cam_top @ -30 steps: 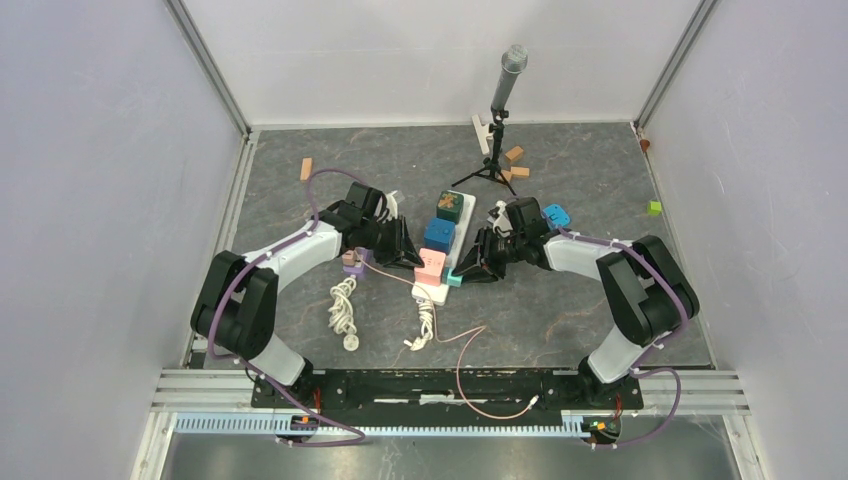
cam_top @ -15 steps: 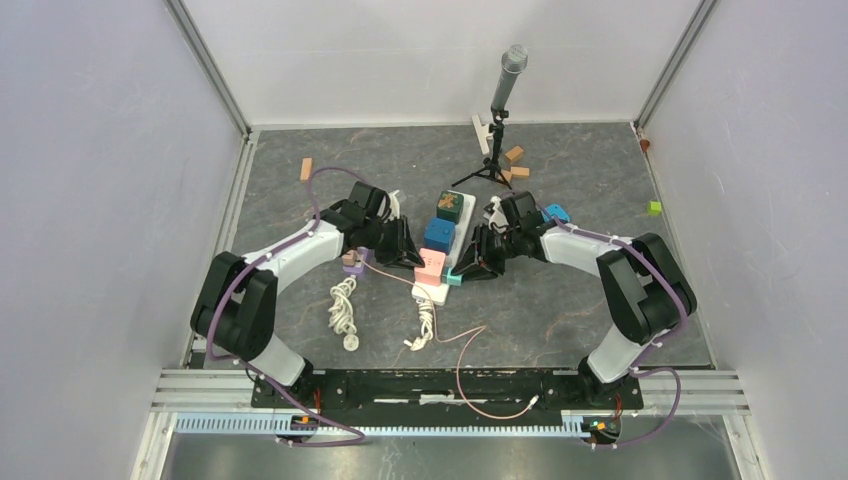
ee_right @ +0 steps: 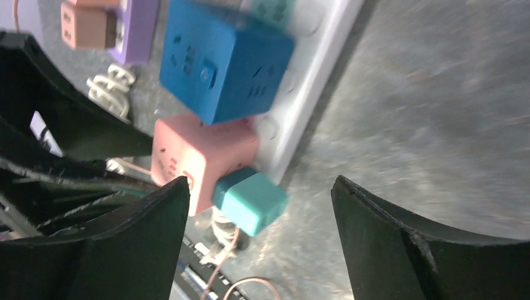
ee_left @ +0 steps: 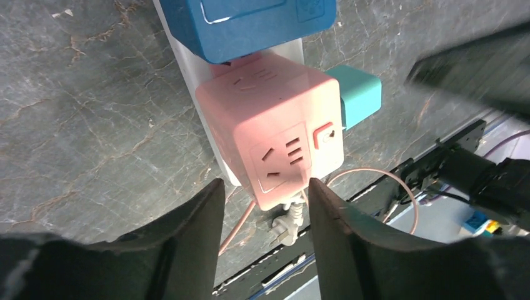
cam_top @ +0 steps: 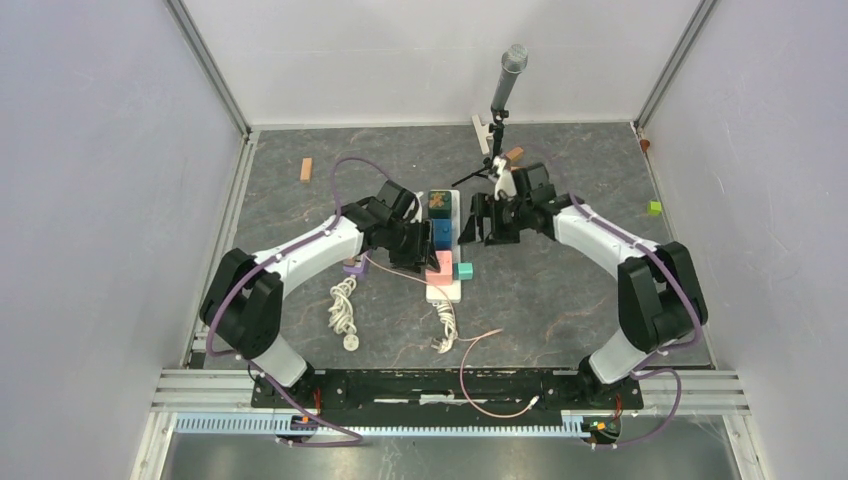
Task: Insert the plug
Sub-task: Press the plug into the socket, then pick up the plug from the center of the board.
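Note:
A white power strip (cam_top: 447,292) carries a dark green cube, a blue cube (cam_top: 440,232) and a pink socket cube (cam_top: 440,265). The teal plug (cam_top: 463,270) sits flush against the pink cube's right side, and shows the same way in the left wrist view (ee_left: 355,94) and the right wrist view (ee_right: 250,200). My left gripper (cam_top: 418,240) hovers open over the strip's left edge; its fingers (ee_left: 187,237) stand apart just short of the pink cube (ee_left: 269,134). My right gripper (cam_top: 478,225) stands wide open to the right of the strip, holding nothing.
A microphone on a tripod (cam_top: 497,120) stands just behind the right gripper. A purple adapter (cam_top: 352,266) and a coiled white cable (cam_top: 343,305) lie left of the strip. A thin pink cable (cam_top: 470,360) loops toward the near rail. Wooden blocks (cam_top: 306,168) and a green block (cam_top: 654,208) lie scattered.
Both grippers have opened, and the right one has drawn back toward the far side. The right one let go of the teal plug, which stays against the pink cube. The strip turned straight.

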Motion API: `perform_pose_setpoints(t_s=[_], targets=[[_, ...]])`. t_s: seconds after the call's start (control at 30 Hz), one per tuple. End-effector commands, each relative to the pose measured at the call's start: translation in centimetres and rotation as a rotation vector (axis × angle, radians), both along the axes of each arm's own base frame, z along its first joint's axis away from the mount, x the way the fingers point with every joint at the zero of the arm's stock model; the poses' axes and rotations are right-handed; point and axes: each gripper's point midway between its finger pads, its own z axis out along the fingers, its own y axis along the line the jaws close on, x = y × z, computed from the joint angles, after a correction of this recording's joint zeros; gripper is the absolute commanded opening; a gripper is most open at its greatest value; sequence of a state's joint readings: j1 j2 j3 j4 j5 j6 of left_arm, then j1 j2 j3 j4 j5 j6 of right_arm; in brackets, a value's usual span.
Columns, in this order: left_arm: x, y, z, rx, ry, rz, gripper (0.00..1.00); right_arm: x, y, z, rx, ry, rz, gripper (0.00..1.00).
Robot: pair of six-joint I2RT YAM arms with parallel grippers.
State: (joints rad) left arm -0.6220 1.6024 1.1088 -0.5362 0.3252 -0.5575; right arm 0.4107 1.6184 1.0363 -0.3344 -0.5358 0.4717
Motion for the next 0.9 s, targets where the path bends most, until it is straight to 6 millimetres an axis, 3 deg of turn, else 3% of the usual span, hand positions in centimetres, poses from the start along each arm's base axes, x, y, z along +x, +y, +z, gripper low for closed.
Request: perform_pose_setpoints(t_s=[0.0,0.23,0.4,0.5,0.87], targets=[[1.9,0.0,2.3,0.025,-0.107,-0.004,0.65,4.5,-4.7,2.7,-0.151,-0.206,-0.04,0.91],[3.2,0.1,6.3,-0.005,-0.234,0.006,0.85,9.6,-15.6,1.6,-0.397,-0.228,-0.297,1.0],[3.6,0.1,9.1,-0.048,-0.335,-0.003,0.99,12.3,-21.0,0.5,-0.496,-0.198,-0.415,0.98],[3.8,0.3,10.4,-0.066,-0.385,0.001,1.0,13.7,-22.7,-0.3,-0.561,-0.157,-0.435,0.98],[3.6,0.3,12.6,-0.118,-0.461,-0.009,1.0,16.5,-22.9,-5.0,-0.596,-0.045,-0.355,0.98]])
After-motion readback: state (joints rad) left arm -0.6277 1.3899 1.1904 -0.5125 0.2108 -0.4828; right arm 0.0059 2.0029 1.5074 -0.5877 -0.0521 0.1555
